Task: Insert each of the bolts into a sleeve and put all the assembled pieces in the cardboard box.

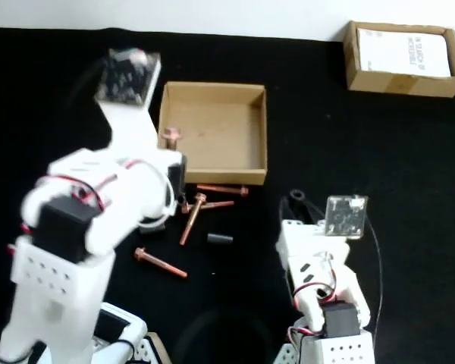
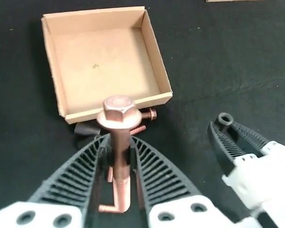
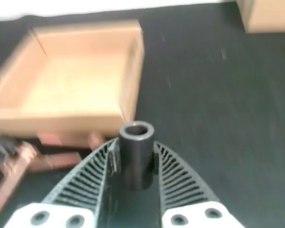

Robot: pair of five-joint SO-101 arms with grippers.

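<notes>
The white left arm [image 1: 83, 205] looms at 8 o'clock in the high view, its left gripper [image 2: 118, 141] clamped tight on a copper bolt [image 2: 117, 111]. The shank is pinched between the ribbed black fingers [image 2: 80, 171] and the hexagonal head stands clear beyond their tips. From above, that head sits at the 9 o'clock wall of the open cardboard box [image 1: 262, 129], which lies just toward 12 o'clock from the middle of the black table [image 1: 379, 167]. At 5 o'clock the right arm [image 1: 322, 273] carries the right gripper [image 3: 136, 145], its jaws closed around a short black sleeve [image 3: 136, 135], held so that the open bore faces out past the fingertips. In the left wrist view this gripper stands off to one side, well apart from the gripped bolt. Loose bolts [image 1: 192, 218] lie scattered on the cloth at 6 o'clock from the cardboard box. One rests just beside the near wall and roughly parallel to it, another slants away beneath it, and a third lies farther off toward 7 o'clock, close to the left arm. A spare sleeve [image 1: 220, 239] lies on its side near them, between the scattered bolts and the right gripper. A second box [image 1: 394, 83] holding white paper sits at the table's far 1 o'clock corner, well apart from everything else
</notes>
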